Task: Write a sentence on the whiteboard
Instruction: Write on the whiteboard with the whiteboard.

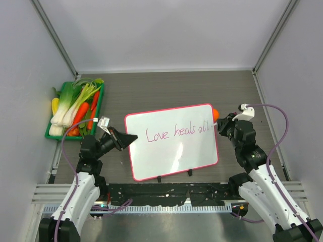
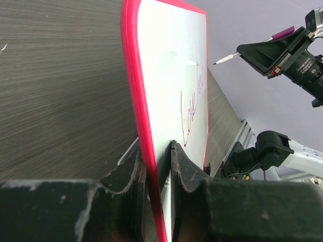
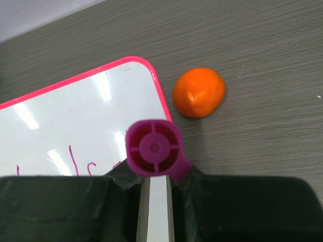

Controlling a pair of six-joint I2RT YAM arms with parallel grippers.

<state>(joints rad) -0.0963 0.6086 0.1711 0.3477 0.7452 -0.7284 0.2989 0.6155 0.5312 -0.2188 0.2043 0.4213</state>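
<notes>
The whiteboard (image 1: pixel 166 159) is glossy white, pink-red frame, magenta handwriting matching the marker (image 3: pixel 154 147). Bright orange fruit (image 3: pixel 198 93) at its 2 o'clock; tabletop (image 1: pixel 151 91) is grey-brown woodgrain.

My top camera looks steeply down from high at the near edge over the whole bench (image 1: pixel 151 91), the left wrist one skims close along the whiteboard (image 2: pixel 171 80) toward the right hand (image 2: pixel 246 49), and the right wrist one stares down at that board's corner from close up.

Left tool (image 2: pixel 157 149) tight on whiteboard (image 2: pixel 167 65) edge
</notes>
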